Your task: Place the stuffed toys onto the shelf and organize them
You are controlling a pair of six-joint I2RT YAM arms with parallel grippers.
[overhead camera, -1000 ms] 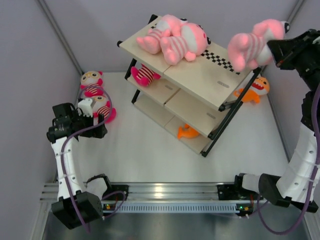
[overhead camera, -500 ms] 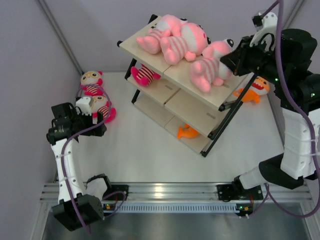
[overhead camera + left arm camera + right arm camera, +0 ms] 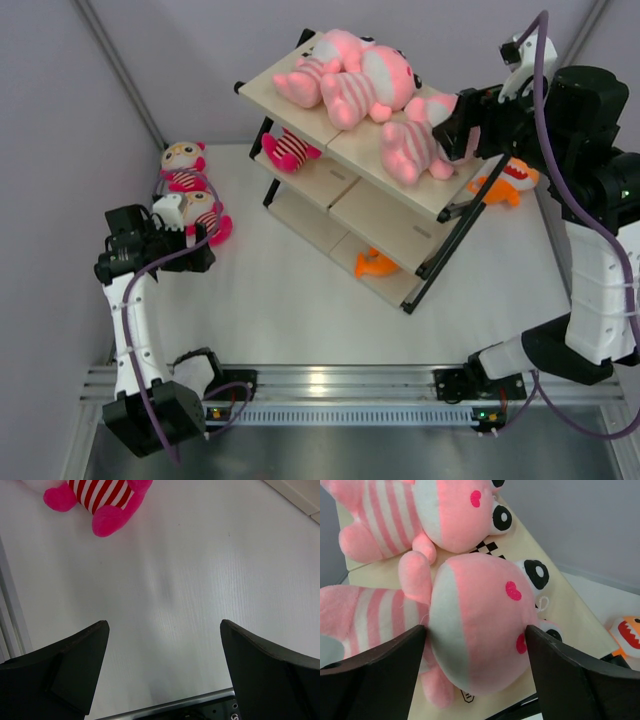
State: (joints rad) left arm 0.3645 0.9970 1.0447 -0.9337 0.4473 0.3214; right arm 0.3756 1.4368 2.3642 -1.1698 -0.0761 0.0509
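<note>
Atop the shelf [image 3: 350,142] — right fingers [image 3: 370,675] release pale-pink toy [image 3: 480,620] by head | left fingers [image 3: 55,670] spread, empty

Plain grey walls [image 3: 60,120] enclose a white tabletop [image 3: 290,300] under even light.

Big pale-pink toys [image 3: 360,80] lie atop the shelf [image 3: 400,185]; hot-pink pair [image 3: 205,215] well left
</note>
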